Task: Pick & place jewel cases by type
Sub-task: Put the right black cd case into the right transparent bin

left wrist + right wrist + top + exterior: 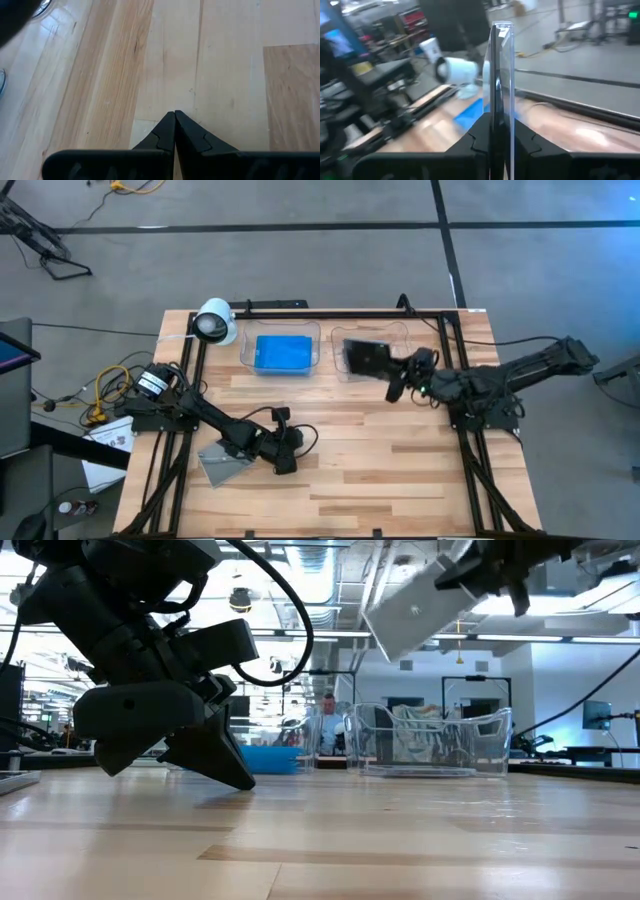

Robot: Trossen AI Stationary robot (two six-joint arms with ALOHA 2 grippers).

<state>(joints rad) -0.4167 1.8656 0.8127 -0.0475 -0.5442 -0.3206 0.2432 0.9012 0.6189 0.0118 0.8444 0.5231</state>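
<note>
My right gripper point(397, 383) is shut on a clear jewel case with a dark inside point(366, 358), held in the air over the clear right tray point(420, 332). In the low view the case point(415, 608) slants high above that tray point(430, 745). Bright blue cases point(283, 352) lie flat in the left tray point(246, 350). A grey case point(222, 464) lies flat on the table's near left part, partly under the left arm. My left gripper point(286, 452) is shut, empty, low over the bare wood point(175, 116). My right gripper pinches the jewel case between its two fingers point(479, 131) at one edge point(498, 112), the fingers reaching in from the table's right side. The case is lifted clear and tilted, and it stands edge-on beyond the fingers point(500, 60) in the right wrist view.
A white cylindrical camera point(213, 322) sits at the table's far left corner beside the left tray. Black frame rails point(470, 460) run along the table's left, right and far sides. Bare wood point(380, 470) lies across the middle and near right.
</note>
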